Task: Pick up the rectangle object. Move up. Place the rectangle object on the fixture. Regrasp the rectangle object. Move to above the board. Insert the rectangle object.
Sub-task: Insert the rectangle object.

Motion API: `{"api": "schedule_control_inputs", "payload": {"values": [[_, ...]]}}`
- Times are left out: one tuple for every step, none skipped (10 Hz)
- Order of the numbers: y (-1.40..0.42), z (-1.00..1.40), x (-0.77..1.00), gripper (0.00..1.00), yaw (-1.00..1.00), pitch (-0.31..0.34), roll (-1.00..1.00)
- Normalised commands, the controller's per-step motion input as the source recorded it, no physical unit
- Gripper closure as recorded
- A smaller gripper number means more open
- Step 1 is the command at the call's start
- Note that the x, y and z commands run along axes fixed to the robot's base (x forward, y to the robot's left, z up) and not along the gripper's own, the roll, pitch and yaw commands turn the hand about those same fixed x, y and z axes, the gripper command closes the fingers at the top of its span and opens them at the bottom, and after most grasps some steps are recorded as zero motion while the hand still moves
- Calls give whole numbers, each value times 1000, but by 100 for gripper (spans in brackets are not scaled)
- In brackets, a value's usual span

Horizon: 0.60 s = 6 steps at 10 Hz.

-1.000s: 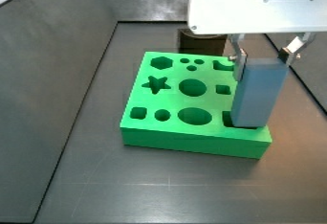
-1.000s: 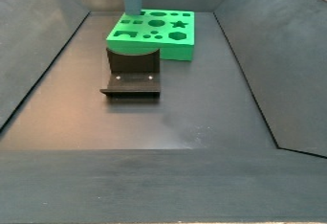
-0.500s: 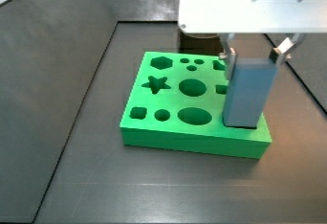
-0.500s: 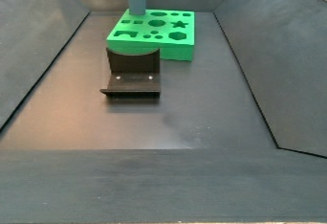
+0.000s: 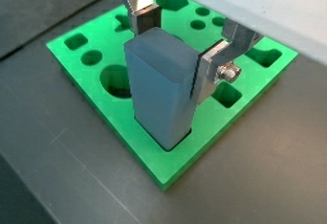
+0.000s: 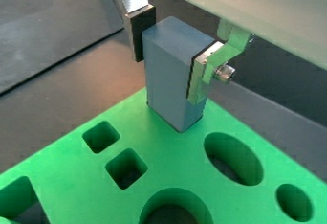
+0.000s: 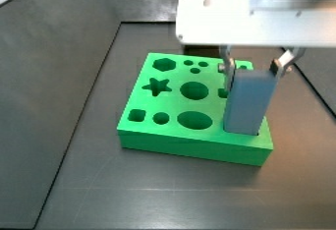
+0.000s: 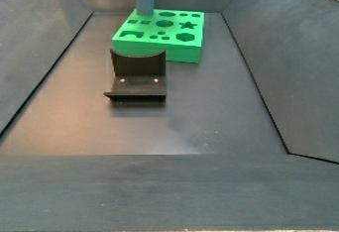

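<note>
Wrist views close above the board (image 5: 96, 75); side views oblique, farther

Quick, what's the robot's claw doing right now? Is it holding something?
Gripper: shut on the grey-blue block, held upright over a corner of the green board.

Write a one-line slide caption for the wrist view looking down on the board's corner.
End effector holds the upright rectangle object between its silver fingers, over the corner of the green board.

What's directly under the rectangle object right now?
The board lies under the rectangle object, held upright by the gripper. Its lower end hides the spot beneath, so any hole there cannot be seen.
</note>
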Motion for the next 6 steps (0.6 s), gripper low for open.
{"api": "schedule_control_inputs", "payload": {"values": [[-286, -520, 280, 100, -131, -103, 409], [-346, -737, 171, 100, 0, -146, 277], [-400, -903, 66, 100, 0, -94, 261], [-366, -954, 0, 100, 29, -121, 173], [0, 0, 0, 100, 0, 0, 17], [0, 0, 0, 100, 0, 0, 0]]}}
